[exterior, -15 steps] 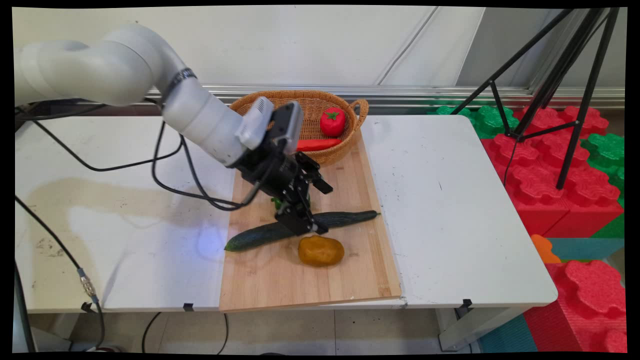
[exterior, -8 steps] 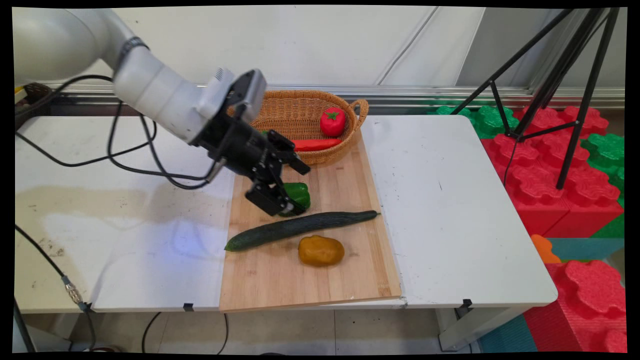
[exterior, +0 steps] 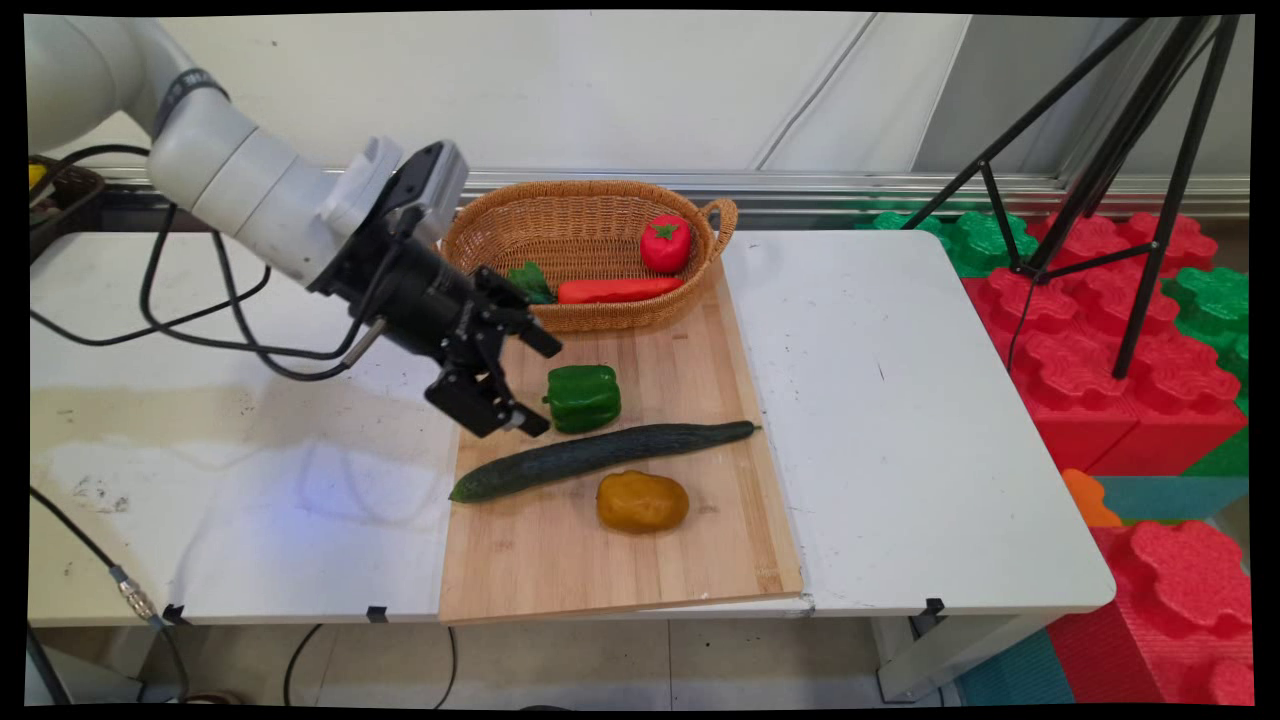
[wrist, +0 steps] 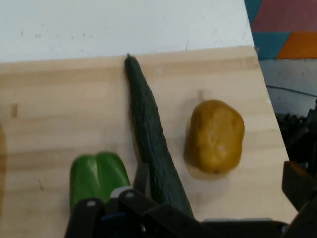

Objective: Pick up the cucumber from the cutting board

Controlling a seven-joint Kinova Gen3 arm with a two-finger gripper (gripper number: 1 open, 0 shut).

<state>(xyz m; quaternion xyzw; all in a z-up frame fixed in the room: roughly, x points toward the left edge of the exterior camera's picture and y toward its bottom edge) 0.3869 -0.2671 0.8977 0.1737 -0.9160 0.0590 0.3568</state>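
Note:
My gripper (exterior: pixel 546 390) hangs open and holds nothing, just left of a green bell pepper (exterior: pixel 583 397) on the wooden cutting board (exterior: pixel 560 570). In front of the pepper a long dark cucumber (exterior: pixel 600 457) lies across the board, and a brown potato (exterior: pixel 642 501) sits nearer the front edge. In the hand view the pepper (wrist: pixel 96 177), the cucumber (wrist: pixel 148 134) and the potato (wrist: pixel 215 135) lie on the board beyond my gripper (wrist: pixel 193 218), which touches none of them.
A wicker basket (exterior: pixel 590 215) at the board's far end holds a red tomato (exterior: pixel 666 243), a red carrot-like piece (exterior: pixel 620 290) and a leafy green (exterior: pixel 528 280). A black tripod (exterior: pixel 1120 180) and foam blocks (exterior: pixel 1100 350) stand right of the table. Black cables (exterior: pixel 230 340) hang at left.
The gripper has drawn back from over the cucumber, up and to the left, uncovering the green pepper. The cucumber, pepper and potato have not moved.

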